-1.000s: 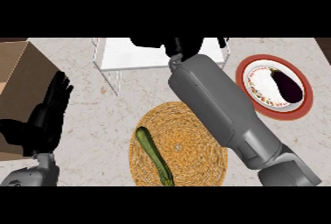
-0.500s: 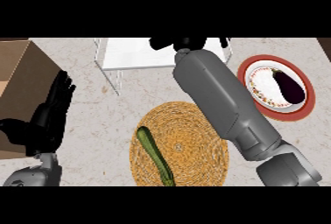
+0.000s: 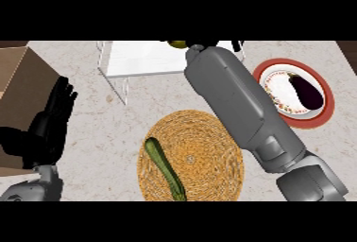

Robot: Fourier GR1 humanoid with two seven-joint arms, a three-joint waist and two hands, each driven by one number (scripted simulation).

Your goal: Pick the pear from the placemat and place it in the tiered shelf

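Round woven placemat (image 3: 202,156) bears a long green vegetable (image 3: 165,168), possibly zucchini.

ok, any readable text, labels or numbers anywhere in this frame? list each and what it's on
None. No words, numbers or signs show on the round woven straw placemat, the white tiered shelf, the red-rimmed plate, the brown box or the grey forearms.

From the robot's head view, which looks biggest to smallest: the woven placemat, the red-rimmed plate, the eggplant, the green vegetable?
1. Woven placemat
2. Red-rimmed plate
3. Green vegetable, longer but thinner than the eggplant; these two look close, so their order is unsure.
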